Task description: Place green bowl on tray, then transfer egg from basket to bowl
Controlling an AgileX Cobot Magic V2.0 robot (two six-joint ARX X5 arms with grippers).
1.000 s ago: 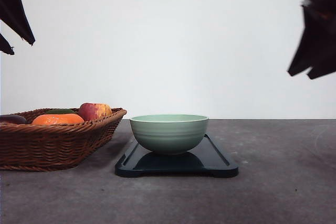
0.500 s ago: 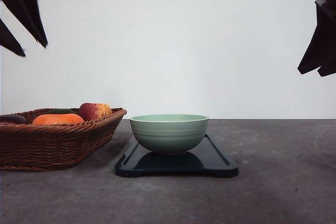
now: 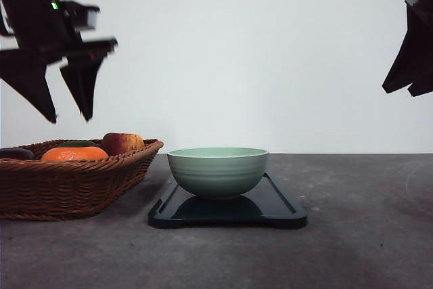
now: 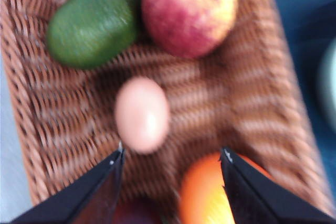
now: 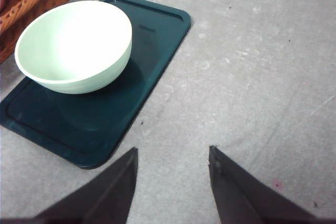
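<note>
The green bowl (image 3: 218, 171) stands upright on the tray (image 3: 284, 209), beside the basket (image 3: 67, 191). The egg (image 4: 142, 114) lies on the basket floor among an apple (image 4: 189, 11), an avocado (image 4: 93, 23) and an orange (image 4: 210, 195). The left gripper (image 3: 67, 103) hangs above the basket, jaws apart and empty. The right gripper (image 5: 173, 174) is raised over the table (image 5: 252, 77), jaws apart and empty
</note>
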